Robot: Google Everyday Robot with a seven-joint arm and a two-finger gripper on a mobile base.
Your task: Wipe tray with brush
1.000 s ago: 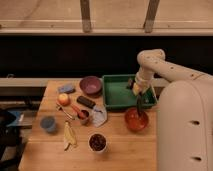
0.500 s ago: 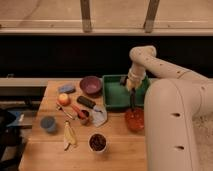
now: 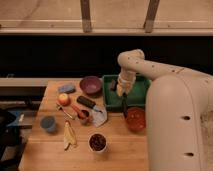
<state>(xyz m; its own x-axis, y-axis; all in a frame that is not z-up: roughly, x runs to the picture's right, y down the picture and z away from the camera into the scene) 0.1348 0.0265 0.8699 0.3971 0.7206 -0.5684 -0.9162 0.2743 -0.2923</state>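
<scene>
The gripper (image 3: 121,91) hangs over the green tray (image 3: 143,81), jaws seemingly clenched on the brush (image 3: 124,106); a hard sweep could shove the tray into the red-orange bowl (image 3: 135,119).

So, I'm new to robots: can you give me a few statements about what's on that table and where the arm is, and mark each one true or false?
1. The gripper is over the green tray. True.
2. The purple bowl stands inside the tray. False: it stands on the wooden table, just left of the tray in the picture.
3. The red-orange bowl sits in front of the tray, nearer the camera. True.
4. The banana lies in the red-orange bowl. False: it lies on the table, near the blue cup.
</scene>
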